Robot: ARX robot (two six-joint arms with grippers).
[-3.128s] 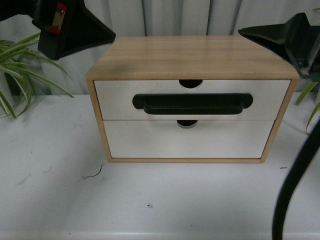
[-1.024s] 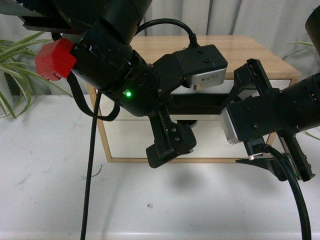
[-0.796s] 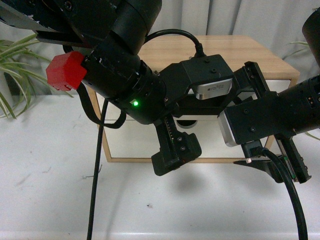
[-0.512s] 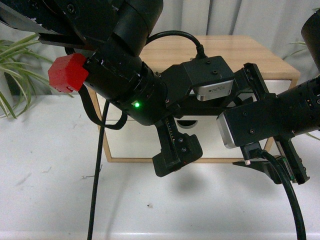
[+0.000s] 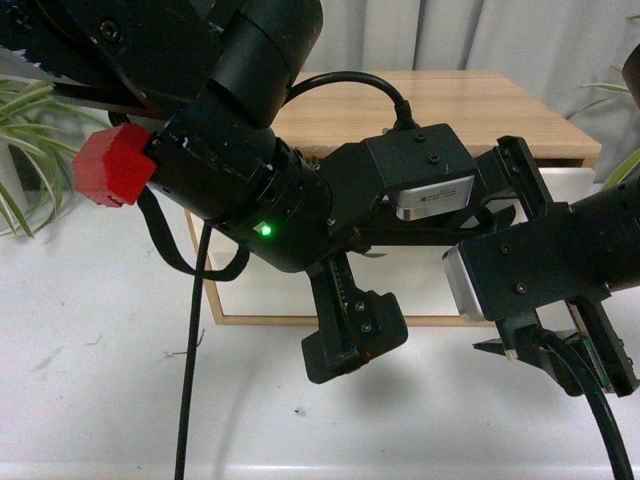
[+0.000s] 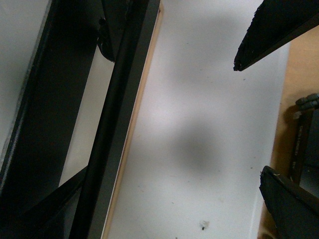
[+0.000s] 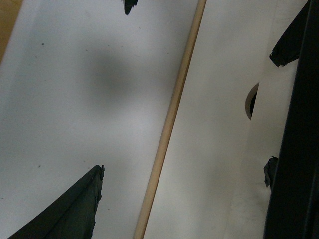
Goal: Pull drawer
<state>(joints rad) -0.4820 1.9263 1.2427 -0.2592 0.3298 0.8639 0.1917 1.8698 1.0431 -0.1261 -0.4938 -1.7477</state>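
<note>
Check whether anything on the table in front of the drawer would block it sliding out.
Nothing visible blocks it. The table before the drawer shows only small specks and shadow.

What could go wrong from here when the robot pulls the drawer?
The left arm and right arm crowd the drawer; they may collide. In the wrist views the left gripper and right gripper have open jaws over bare table, short of the handle, so a pull may miss it.
</note>
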